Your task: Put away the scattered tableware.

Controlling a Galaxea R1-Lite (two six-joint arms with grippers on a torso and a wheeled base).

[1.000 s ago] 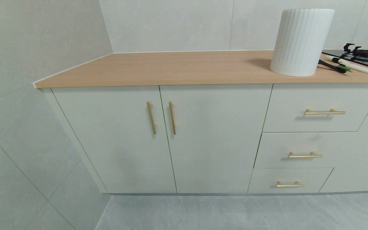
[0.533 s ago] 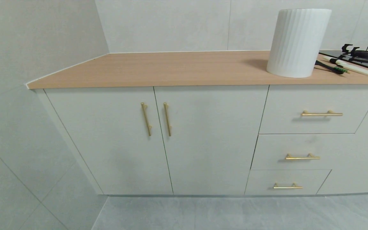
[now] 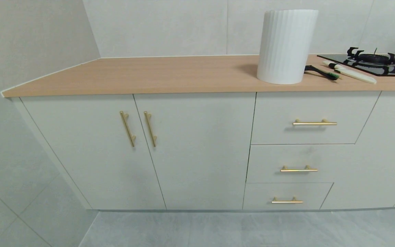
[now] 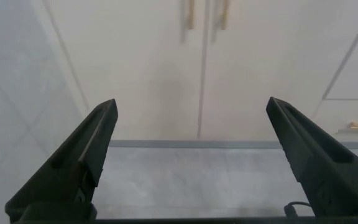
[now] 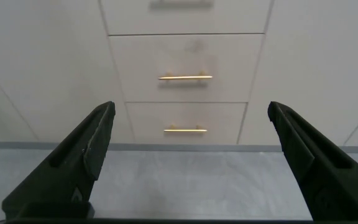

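1. A long light brown wooden desk runs along the grey tiled wall and sits on a row of pale cabinets.
2. On the right part of the desk a tall white ribbed cylinder container stands upright, near the front edge.
3. Just beside this container, on its right, a black-handled utensil with a green part at its end lies flat on the desk.
4. A long cream-white utensil lies flat next to it, between the black-handled one and the black gas stove set into the desk at the far right. The two utensils are very close together, but I cannot tell whether they touch. They are too small for me to say what kind they are.
5. Under the desk, two pale cabinet doors are closed. Their thin golden vertical handles stand side by side at the middle gap.
6. To the right of the doors, three pale drawers are stacked one above the other. All are shut, and each has a golden horizontal handle.
7. The left gripper hangs low in front of the cabinet doors, above the grey tiled floor. Its two dark fingers are wide apart with nothing between them.
8. The right gripper hangs low in front of the two lower drawers. Its fingers are also spread far apart and hold nothing.
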